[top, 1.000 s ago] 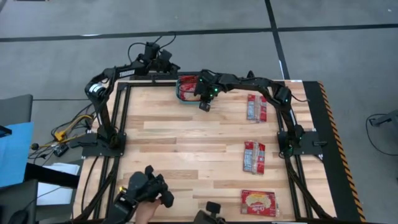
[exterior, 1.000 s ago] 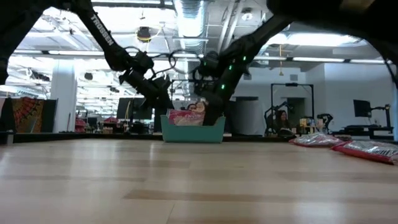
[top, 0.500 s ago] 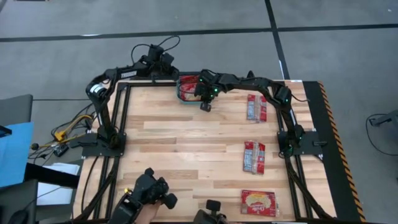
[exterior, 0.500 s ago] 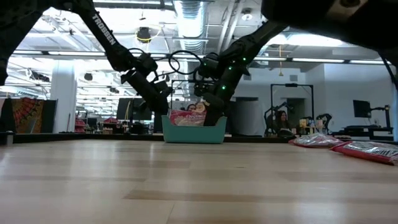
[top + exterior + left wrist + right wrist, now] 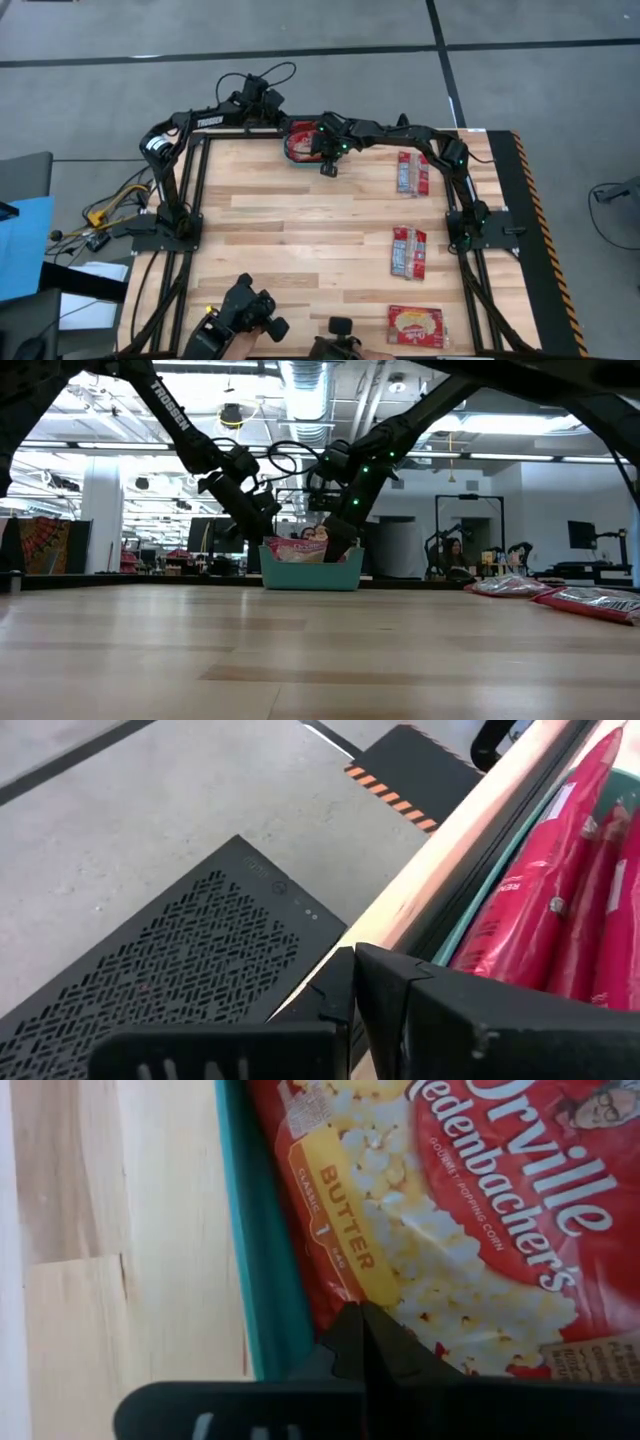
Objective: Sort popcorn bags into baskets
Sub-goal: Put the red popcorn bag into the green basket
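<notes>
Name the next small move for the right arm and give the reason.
Probably lift the right gripper clear of the teal bin and swing toward the nearest popcorn bag lying on the table. Its jaws are shut with nothing held, it sits over the bin's near edge, packets already stand in the bin, and three bags lie unsorted on the right side. The left gripper waits beside the bin.
</notes>
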You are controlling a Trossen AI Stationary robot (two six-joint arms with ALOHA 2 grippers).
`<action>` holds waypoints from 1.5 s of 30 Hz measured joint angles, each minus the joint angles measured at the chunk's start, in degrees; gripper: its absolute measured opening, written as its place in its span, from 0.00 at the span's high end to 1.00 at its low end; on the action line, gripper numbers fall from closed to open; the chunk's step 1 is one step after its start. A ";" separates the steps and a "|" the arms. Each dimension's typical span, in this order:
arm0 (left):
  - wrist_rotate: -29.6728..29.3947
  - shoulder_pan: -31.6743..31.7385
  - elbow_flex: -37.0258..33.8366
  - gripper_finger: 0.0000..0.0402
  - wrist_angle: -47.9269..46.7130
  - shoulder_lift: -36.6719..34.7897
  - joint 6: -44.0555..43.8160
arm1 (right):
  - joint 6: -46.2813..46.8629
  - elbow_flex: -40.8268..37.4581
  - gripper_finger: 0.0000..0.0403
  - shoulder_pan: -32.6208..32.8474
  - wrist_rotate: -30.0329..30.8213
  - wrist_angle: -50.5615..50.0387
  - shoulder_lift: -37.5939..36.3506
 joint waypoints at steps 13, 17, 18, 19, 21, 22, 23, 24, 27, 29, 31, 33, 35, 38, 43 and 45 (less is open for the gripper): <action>-0.39 0.04 0.30 1.00 -1.52 -0.52 -0.33 | 4.28 0.09 0.94 2.15 0.40 -5.47 -0.41; -0.38 0.04 1.75 1.00 -4.81 -3.20 0.89 | 5.87 -0.05 0.82 2.28 0.23 -4.31 -3.48; -0.44 0.04 2.05 1.00 -5.81 -4.20 1.43 | 6.16 0.02 0.79 2.27 0.19 -3.73 -4.71; -0.55 -0.01 2.22 1.00 -6.75 -5.33 1.80 | 6.66 0.07 0.76 2.17 0.13 -3.75 -5.94; -1.31 -0.15 2.23 1.00 -8.20 -7.97 1.97 | 7.58 0.07 0.70 1.85 -0.12 -4.53 -8.55; -1.60 -0.29 1.99 1.00 -8.75 -9.56 2.02 | 8.32 0.07 0.67 1.72 -0.15 -4.96 -9.82; -1.96 -0.56 1.83 1.00 -9.39 -11.16 2.16 | 9.28 0.00 0.65 1.62 -0.22 -5.85 -11.22; -2.02 -0.87 1.71 1.00 -10.15 -12.71 2.37 | 10.11 -0.59 0.63 1.56 -0.22 -6.25 -12.77; -1.99 -2.91 -0.21 1.00 -12.60 -16.95 2.55 | 12.20 -5.65 0.61 1.30 -0.05 -4.77 -18.24; -2.02 -5.13 -2.48 1.00 -12.99 -19.57 2.52 | 14.30 -11.39 0.62 1.16 -0.07 -2.42 -22.09; -1.99 -7.86 -5.50 1.00 -12.42 -22.26 1.86 | 16.74 -18.34 0.63 1.24 -0.06 -0.04 -26.35; -2.01 -10.99 -8.87 1.00 -11.00 -24.61 1.53 | 19.61 -25.55 0.66 1.47 0.12 2.55 -31.03; -1.99 -14.44 -12.92 1.00 -10.12 -27.06 0.93 | 22.52 -31.95 0.67 1.98 1.85 3.73 -35.38; -2.03 -19.77 -18.85 1.00 -6.80 -30.51 -0.16 | 26.03 -39.48 0.69 3.14 6.72 1.54 -40.17; -3.78 -27.83 -26.32 1.00 2.45 -33.72 -3.12 | 31.75 -46.75 0.69 4.79 12.65 -2.72 -44.30; -5.39 -30.84 -27.92 1.00 5.89 -34.01 -3.29 | 33.14 -48.60 0.67 5.08 13.79 -3.31 -44.42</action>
